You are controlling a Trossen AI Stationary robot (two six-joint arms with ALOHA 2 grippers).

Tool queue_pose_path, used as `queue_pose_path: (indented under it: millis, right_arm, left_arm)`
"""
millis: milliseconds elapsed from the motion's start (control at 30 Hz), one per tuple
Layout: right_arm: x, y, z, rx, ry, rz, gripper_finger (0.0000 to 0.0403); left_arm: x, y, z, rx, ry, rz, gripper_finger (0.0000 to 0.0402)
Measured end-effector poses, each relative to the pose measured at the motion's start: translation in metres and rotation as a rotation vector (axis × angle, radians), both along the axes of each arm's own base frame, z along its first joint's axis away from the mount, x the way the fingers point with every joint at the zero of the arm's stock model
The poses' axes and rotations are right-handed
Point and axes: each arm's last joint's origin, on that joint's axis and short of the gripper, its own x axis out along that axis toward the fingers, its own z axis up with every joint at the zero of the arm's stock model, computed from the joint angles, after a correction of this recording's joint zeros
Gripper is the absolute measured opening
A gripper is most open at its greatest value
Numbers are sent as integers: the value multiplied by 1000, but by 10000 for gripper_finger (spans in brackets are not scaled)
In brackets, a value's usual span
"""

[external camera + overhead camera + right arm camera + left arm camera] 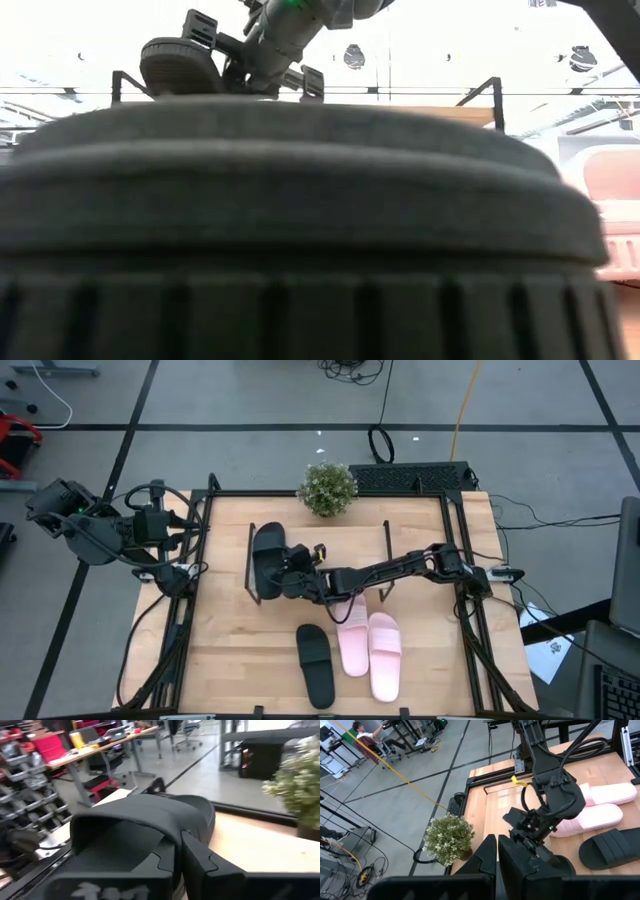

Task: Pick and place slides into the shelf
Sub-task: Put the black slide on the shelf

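So the right hand [290, 573] is clamped on one black slide [268, 558], holding it over the left end of the shelf [318, 557]. I'd level the sole and settle it flat on the board before letting go, square to the edge so three more fit. The other black slide [316, 665] and the pink pair [368, 643] sit on the counter [220, 650] out front. The left hand [497, 857] is parked off to the side, fingers together.

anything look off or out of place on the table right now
Nothing looks spilled or damaged. The right gripper is shut on a black slide over the shelf. The other black slide and the pink pair lie flat on the table, the pink ones side by side. The left gripper waits off the table's left edge.
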Motion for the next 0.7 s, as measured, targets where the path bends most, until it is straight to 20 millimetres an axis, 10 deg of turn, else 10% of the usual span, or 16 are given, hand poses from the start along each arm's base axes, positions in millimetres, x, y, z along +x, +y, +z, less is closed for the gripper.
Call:
queue_pose_path:
  millis: [700]
  right_arm:
    - [4, -8, 1, 62, -62, 51, 88]
  left_arm:
    - [0, 0, 0, 4, 2, -4, 19]
